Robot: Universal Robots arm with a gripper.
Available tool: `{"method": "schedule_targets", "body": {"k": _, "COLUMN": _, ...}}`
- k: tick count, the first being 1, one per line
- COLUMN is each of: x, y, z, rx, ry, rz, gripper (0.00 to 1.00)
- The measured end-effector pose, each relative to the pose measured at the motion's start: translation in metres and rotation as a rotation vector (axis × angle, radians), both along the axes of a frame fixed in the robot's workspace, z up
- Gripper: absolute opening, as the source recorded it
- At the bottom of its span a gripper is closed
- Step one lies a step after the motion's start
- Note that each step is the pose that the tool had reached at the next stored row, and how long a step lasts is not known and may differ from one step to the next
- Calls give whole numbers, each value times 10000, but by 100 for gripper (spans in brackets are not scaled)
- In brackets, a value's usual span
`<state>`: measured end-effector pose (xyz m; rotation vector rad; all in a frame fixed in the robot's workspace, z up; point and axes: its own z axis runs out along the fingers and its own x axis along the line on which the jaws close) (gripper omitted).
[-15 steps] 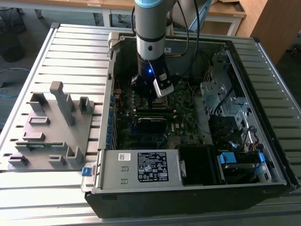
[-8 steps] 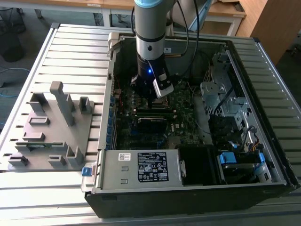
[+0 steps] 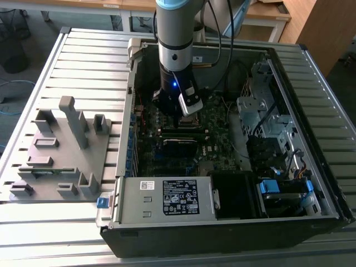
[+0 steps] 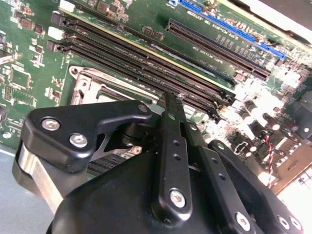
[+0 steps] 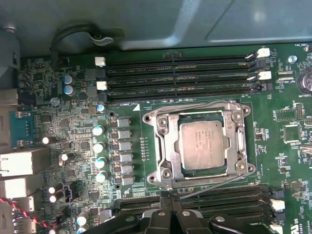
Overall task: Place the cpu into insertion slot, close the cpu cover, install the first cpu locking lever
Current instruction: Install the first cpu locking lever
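Observation:
In the first wrist view the cpu (image 5: 202, 145) lies flat in the insertion slot (image 5: 157, 176), its dull silver top showing through the window of the cpu cover (image 5: 166, 141), which is down over it. One thin wire lever (image 5: 195, 104) runs along the socket's edge beside the memory slots. A second wire lever (image 5: 222, 185) slants off the opposite edge, and its end reaches my gripper (image 5: 167, 196). The black fingers meet at the tips, shut, just outside the socket. In the second wire view's place, the second wrist view shows my gripper (image 4: 169, 100) beside the socket's corner (image 4: 84, 87). The exterior view shows my gripper (image 3: 187, 118) low inside the case.
Long black memory slots (image 5: 180, 78) flank the socket on both sides. A row of capacitors (image 5: 99, 146) stands beside it. The open computer case (image 3: 167, 225) sits on a slatted metal table, with a grey fixture block (image 3: 61, 150) at the exterior view's left. Drive bays and cables (image 3: 267, 128) fill the right.

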<state>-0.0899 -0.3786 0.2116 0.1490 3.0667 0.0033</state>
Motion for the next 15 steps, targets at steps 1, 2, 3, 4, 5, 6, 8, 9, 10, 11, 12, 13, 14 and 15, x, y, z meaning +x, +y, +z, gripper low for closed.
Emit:
{"method": "schedule_targets", "body": {"k": 1, "x": -3, "y": 0, "z": 0, "rx": 0, "ry": 1, "rz": 0, "gripper": 10}}
{"method": "schedule_targets", "body": {"k": 2, "x": -6, "y": 0, "z": -1, "rx": 0, "ry": 0, "rz": 1, "gripper": 10}}
{"method": "schedule_targets", "body": {"k": 3, "x": -11, "y": -1, "z": -3, "rx": 1, "ry": 0, "rz": 0, "gripper": 10}}
{"method": "schedule_targets", "body": {"k": 4, "x": -13, "y": -1, "z": -4, "rx": 0, "ry": 0, "rz": 2, "gripper": 10}}
{"method": "schedule_targets", "body": {"k": 5, "x": -15, "y": -1, "z": -4, "rx": -2, "ry": 1, "rz": 10, "gripper": 10}}
{"method": "schedule_targets", "body": {"k": 6, "x": -15, "y": -1, "z": -4, "rx": -2, "ry": 1, "rz": 26, "gripper": 10}}
{"method": "schedule_targets", "body": {"k": 8, "x": -16, "y": -5, "z": -5, "rx": 0, "ry": 1, "rz": 64, "gripper": 10}}
{"method": "schedule_targets", "body": {"k": 9, "x": -16, "y": -7, "z": -5, "rx": 23, "ry": 2, "rz": 85, "gripper": 10}}
{"method": "schedule_targets", "body": {"k": 10, "x": -16, "y": -9, "z": -5, "rx": 79, "ry": 1, "rz": 99, "gripper": 10}}
{"method": "schedule_targets", "body": {"k": 11, "x": -16, "y": -10, "z": -5, "rx": 139, "ry": 0, "rz": 114, "gripper": 10}}
{"method": "schedule_targets", "body": {"k": 12, "x": -16, "y": -12, "z": -5, "rx": 203, "ry": -1, "rz": 127, "gripper": 10}}
{"method": "schedule_targets", "body": {"k": 13, "x": -16, "y": -13, "z": -5, "rx": 270, "ry": -1, "rz": 137, "gripper": 10}}
{"method": "schedule_targets", "body": {"k": 14, "x": -16, "y": -15, "z": -5, "rx": 311, "ry": -1, "rz": 145, "gripper": 10}}
{"method": "schedule_targets", "body": {"k": 15, "x": -16, "y": -16, "z": -6, "rx": 314, "ry": -2, "rz": 145, "gripper": 10}}
